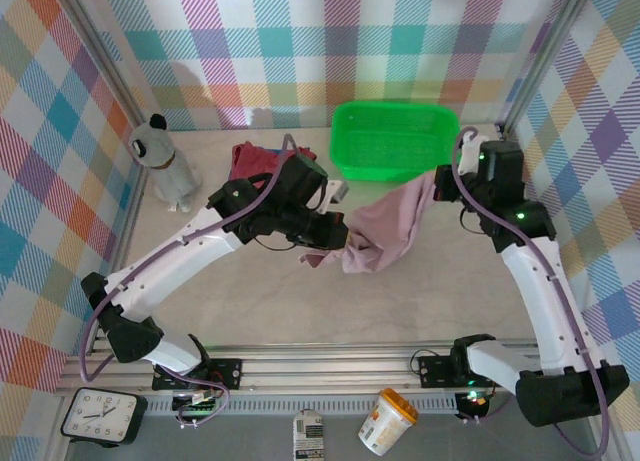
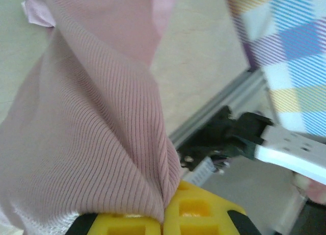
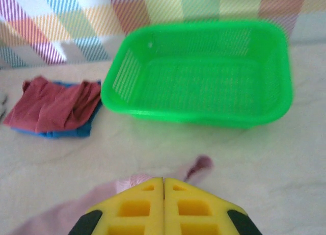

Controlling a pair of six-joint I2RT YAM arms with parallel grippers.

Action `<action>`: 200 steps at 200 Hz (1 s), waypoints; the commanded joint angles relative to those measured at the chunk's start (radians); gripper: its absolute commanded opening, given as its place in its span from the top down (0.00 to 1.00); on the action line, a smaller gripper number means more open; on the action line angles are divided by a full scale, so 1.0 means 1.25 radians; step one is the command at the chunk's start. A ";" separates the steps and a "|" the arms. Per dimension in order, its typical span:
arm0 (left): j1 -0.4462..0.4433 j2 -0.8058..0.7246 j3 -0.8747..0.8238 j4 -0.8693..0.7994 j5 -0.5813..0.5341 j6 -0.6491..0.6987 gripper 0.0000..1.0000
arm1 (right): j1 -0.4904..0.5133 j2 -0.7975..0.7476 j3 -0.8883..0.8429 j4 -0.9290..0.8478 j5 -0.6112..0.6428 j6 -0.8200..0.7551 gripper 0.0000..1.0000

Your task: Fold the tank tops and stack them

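Your left fingers (image 2: 164,219) are pressed together on a bunched fold of the pale dusty-pink ribbed tank top (image 2: 91,123). In the top view they (image 1: 337,238) sit near the middle of the pale worktop (image 1: 400,301). Your right fingers (image 3: 163,189) are also together, and pink cloth spills out under them, so I judge they pinch the garment's other end.

From above, the pink top (image 1: 385,226) is held off the surface and sags between the two grips. Its long axis rises from the left fingers, nearer you, to the right fingers (image 1: 440,179), farther back and to the right. The span is skewed, so you need to square it before laying the top down.

Beyond the left arm, the folded dark red tank top (image 3: 51,105) lies on the royal blue tank top (image 3: 56,133). That pile is on the left arm's side. Farthest back is the bright green plastic mesh basket (image 3: 204,72), just beside the pile.
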 commanded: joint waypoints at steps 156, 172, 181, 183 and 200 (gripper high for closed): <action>0.324 -0.042 -0.546 0.103 -0.298 -0.074 0.92 | 0.269 0.569 0.105 0.173 -0.169 0.060 0.67; 0.357 -0.030 -0.533 0.081 -0.335 -0.040 0.87 | 0.268 0.520 0.056 0.138 -0.127 0.034 0.57; 0.375 -0.002 -0.522 0.060 -0.337 -0.021 0.83 | 0.267 0.485 0.020 0.115 -0.111 0.027 0.54; 0.379 0.004 -0.520 0.056 -0.338 -0.017 0.82 | 0.268 0.477 0.010 0.110 -0.106 0.026 0.53; 0.388 0.033 -0.511 0.032 -0.337 0.001 0.74 | 0.267 0.398 -0.086 0.071 -0.073 0.025 0.47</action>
